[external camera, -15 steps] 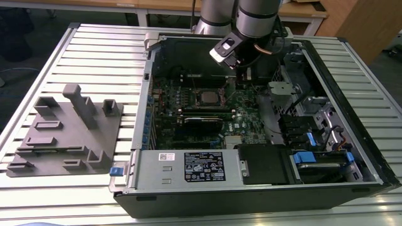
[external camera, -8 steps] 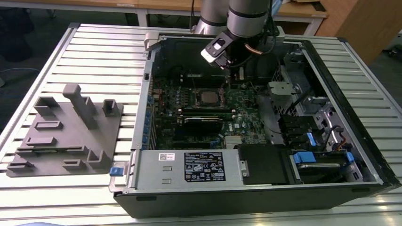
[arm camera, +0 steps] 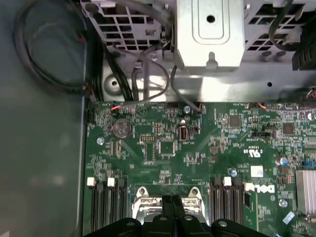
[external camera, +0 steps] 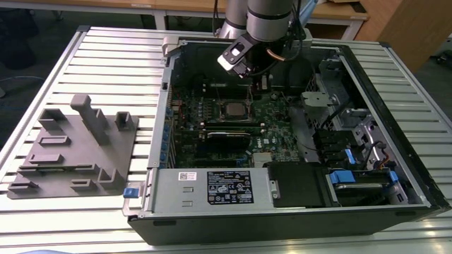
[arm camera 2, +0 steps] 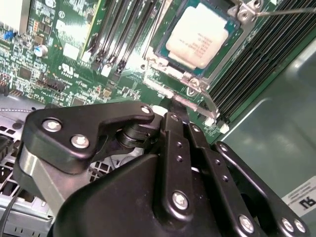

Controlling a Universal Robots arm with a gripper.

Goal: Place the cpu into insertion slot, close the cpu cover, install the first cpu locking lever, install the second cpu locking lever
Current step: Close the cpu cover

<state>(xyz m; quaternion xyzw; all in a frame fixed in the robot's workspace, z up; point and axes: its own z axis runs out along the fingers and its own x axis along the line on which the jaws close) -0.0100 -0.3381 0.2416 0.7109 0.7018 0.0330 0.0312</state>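
Observation:
The cpu (arm camera 2: 197, 42), a square chip with a dull grey top, lies in the insertion slot (arm camera 2: 159, 51) on the green board; in the exterior view the cpu (external camera: 233, 109) sits mid-board. The silvery cpu cover (arm camera 2: 174, 71) lies down around it, framing the chip. A thin wire lever (arm camera 2: 284, 10) runs past the socket's far corner. My gripper (arm camera 2: 173, 111) is shut, its black tips together at the cover's edge tab, nothing visibly between them. In the first wrist view the gripper (arm camera: 172, 201) sits between two silver socket brackets. In the exterior view the gripper (external camera: 253, 91) hangs just behind the socket.
Long black memory slots (arm camera 2: 123, 34) flank the socket. The open computer case (external camera: 395, 79) walls in the board. A power supply (external camera: 211, 188) and a drive bay with blue tabs (external camera: 346, 174) sit at the front. A grey fixture block (external camera: 71, 148) lies on the slatted table.

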